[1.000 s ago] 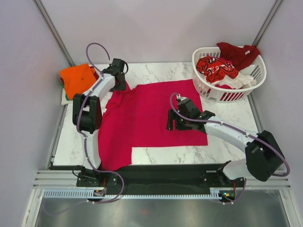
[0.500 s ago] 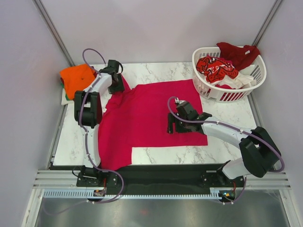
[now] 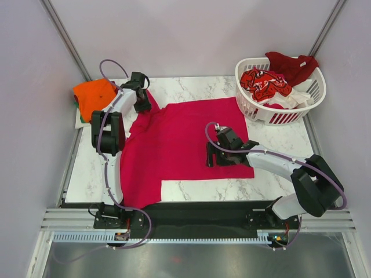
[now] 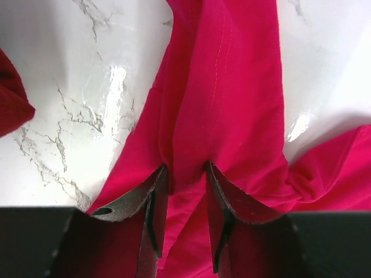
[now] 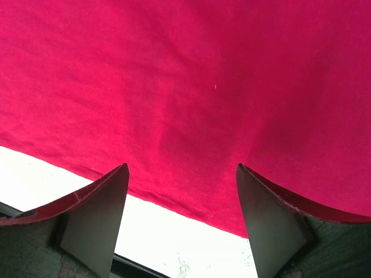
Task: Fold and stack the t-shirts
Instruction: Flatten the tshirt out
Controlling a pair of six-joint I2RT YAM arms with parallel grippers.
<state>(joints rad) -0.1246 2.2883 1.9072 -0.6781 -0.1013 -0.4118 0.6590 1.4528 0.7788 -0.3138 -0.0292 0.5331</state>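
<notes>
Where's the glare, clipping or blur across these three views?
Left wrist: specular glare patches on the white marble tabletop, with the upper right nearly blown out. The magenta-red cloth t-shirt is sharp and its seam stitching is readable. Right wrist: the tabletop strip below the shirt hem is clipped to plain white, and the shirt has soft shadows across it. Top external: even light, soft shadows, no obvious blur.

- Setting: a robotics lab test cell.
- Enclosure: plain pale walls (image 3: 191,35) close off the desk (image 3: 191,87) on three sides. Bare metal frame posts (image 3: 65,39) run up the far corners.
- Equipment: the left arm (image 3: 110,139) and right arm (image 3: 278,162) are bolted to a metal rail (image 3: 197,219) at the desk's near edge.
- Prop: a white slatted basket (image 3: 272,114) stands at the far right corner.
</notes>
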